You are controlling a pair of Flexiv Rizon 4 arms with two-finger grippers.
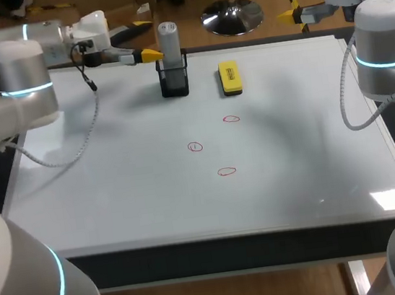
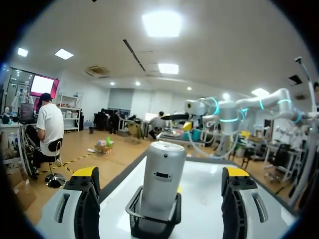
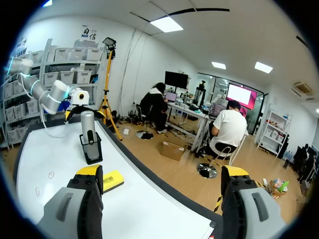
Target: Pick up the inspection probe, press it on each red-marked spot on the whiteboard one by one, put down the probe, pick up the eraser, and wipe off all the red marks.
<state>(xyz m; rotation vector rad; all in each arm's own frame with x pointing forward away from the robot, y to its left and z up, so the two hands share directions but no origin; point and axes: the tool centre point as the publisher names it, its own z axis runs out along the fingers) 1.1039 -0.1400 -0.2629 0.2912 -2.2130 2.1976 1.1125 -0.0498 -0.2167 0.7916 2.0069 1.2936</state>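
- The left gripper (image 1: 147, 54) is held level over the far left part of the board. Its two yellow-tipped fingers are spread wide and hold nothing.
- The grey cylindrical inspection probe (image 2: 162, 172) stands upright in a small black mesh holder (image 2: 149, 225) at the far side of the board. It is just ahead of the left gripper and in line with the gap between the fingers, and neither finger touches it.
- The right gripper (image 3: 162, 199) is likewise open and empty. It is off the far right side of the board, well apart from the task's things.
- The yellow block eraser (image 1: 230, 78) lies flat just to the right of the holder.
- Three red ring marks (image 1: 194, 146) sit on the flat white whiteboard (image 1: 118, 209), near its middle and on the near side of the holder and eraser. None has been wiped.
- A grey cable (image 1: 83, 137) loops from the left wrist over the left part of the board.
- Stage, as judged: the probe has yet to be grasped, so every later step remains.
- Risk: if the fingers close too low, they could clamp the holder rim with the probe and lift or tip the holder.
- Risk: an off-centre grasp on the smooth round body could let the probe slip or tilt, so it would meet the marks askew.
- Risk: a sideways push before the fingers close could slide the light holder into the eraser.
- Risk: the slack cable could drag over the marks and smear them when the arm comes nearer.
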